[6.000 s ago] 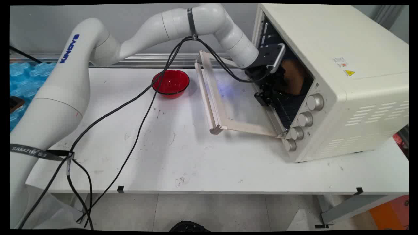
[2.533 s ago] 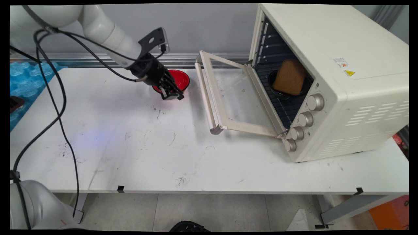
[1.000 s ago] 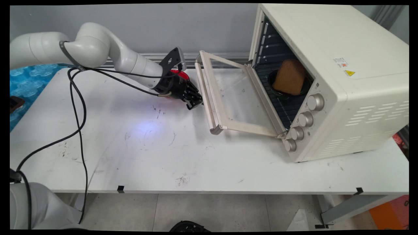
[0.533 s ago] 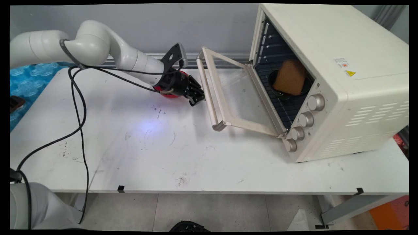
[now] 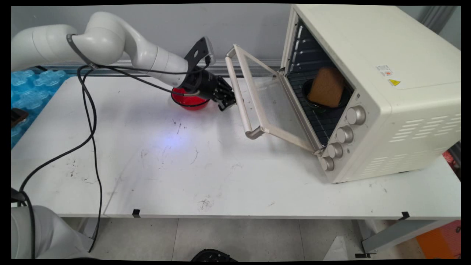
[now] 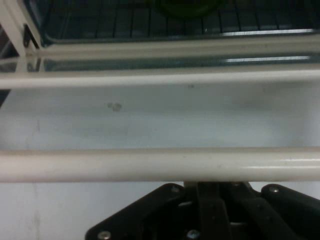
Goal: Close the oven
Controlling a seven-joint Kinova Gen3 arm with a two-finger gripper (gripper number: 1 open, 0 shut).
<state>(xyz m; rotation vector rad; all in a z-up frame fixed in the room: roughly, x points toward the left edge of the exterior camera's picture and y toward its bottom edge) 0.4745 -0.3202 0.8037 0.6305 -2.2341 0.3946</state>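
I have the claw (image 5: 227, 104) pressed under the toaster oven's door handle (image 5: 238, 96), propping the glass door (image 5: 270, 103) half-raised off the worktop (image 5: 206, 173); whether its fingers are apart, I cannot tell.

You are looking at a robotics lab or test bench made to mimic a kitchen corner, not a home. The white table (image 5: 206, 173) is scuffed and marked with bits of black tape along its edge, standing on a tiled floor (image 5: 235, 235) before a plain grey wall (image 5: 176, 25). A cream countertop oven (image 5: 371, 92) sits just beyond the jaws, and blue bubble packing (image 5: 29, 92) lies well behind them, off the table.
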